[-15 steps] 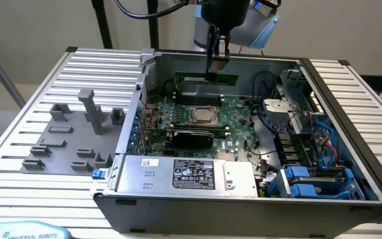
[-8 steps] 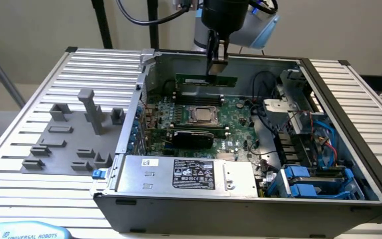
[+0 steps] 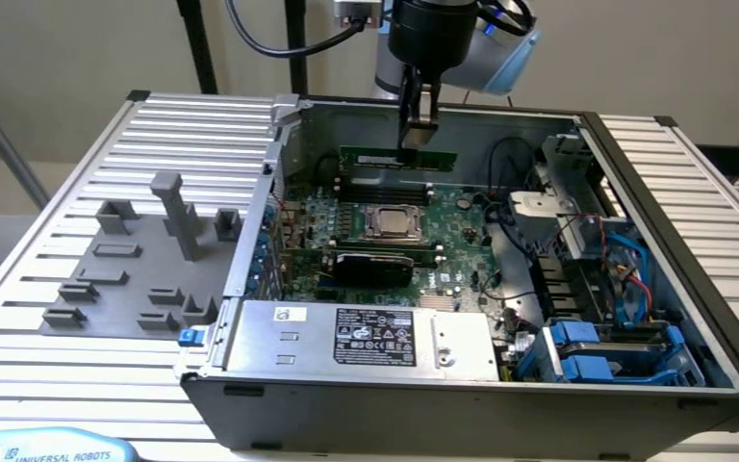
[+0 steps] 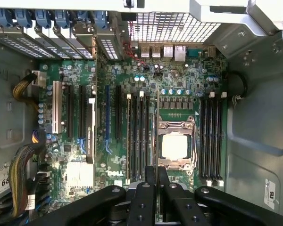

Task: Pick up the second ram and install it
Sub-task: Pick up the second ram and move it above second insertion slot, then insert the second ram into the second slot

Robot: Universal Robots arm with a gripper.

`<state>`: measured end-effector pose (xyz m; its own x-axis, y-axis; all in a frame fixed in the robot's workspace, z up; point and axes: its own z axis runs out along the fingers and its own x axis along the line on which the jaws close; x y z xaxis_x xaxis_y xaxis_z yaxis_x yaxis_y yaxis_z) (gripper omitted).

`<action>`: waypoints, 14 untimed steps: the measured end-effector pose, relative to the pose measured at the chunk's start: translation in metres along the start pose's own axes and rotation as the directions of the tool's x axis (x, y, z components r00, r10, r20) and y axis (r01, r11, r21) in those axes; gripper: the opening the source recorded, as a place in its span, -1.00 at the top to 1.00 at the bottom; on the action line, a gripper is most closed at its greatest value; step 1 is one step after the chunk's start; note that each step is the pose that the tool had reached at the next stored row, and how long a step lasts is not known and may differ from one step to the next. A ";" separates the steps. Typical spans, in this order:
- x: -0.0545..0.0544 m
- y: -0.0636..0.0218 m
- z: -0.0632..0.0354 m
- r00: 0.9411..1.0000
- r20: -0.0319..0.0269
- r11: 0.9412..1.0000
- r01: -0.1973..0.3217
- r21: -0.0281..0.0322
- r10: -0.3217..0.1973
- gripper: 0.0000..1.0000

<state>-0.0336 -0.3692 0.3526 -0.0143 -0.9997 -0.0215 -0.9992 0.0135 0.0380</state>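
Observation:
My gripper [image 3: 418, 144] is shut on the second ram [image 3: 376, 158], a long thin green stick held level above the far end of the motherboard [image 3: 460, 231] inside the open computer case. In the wrist view the gripper [image 4: 157, 181] grips the ram [image 4: 157, 127] edge-on, as a thin line. That line runs just beside a bank of long black memory slots [image 4: 139, 136] and next to the CPU socket [image 4: 178, 145]. A second bank of slots [image 4: 211, 136] lies on the socket's other side. The ram hangs clear of the board, not seated in a slot.
The case walls [image 3: 286, 125] enclose the board. A silver power supply [image 3: 357, 337] fills the near side and blue drive bays [image 3: 600, 351] sit at the exterior view's right. Cable bundles [image 4: 23, 179] run along one edge. A grey fixture tray [image 3: 139, 260] lies outside the case.

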 end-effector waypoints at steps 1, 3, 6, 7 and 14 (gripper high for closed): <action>0.000 0.0000 0.0000 1.000 0.000 1.000 0.000 0.000 0.000 0.73; 0.000 0.0000 0.0000 1.000 0.000 1.000 0.000 0.000 0.000 0.73; 0.000 0.0000 0.0000 1.000 0.000 1.000 0.000 0.000 0.000 0.73; 0.000 0.0000 0.0000 1.000 0.000 1.000 0.000 0.000 0.000 0.73; 0.000 0.0000 0.0010 1.000 -0.003 1.000 0.000 0.001 0.000 0.73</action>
<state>-0.0337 -0.3691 0.3516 -0.0145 -0.9997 -0.0185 -0.9992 0.0138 0.0373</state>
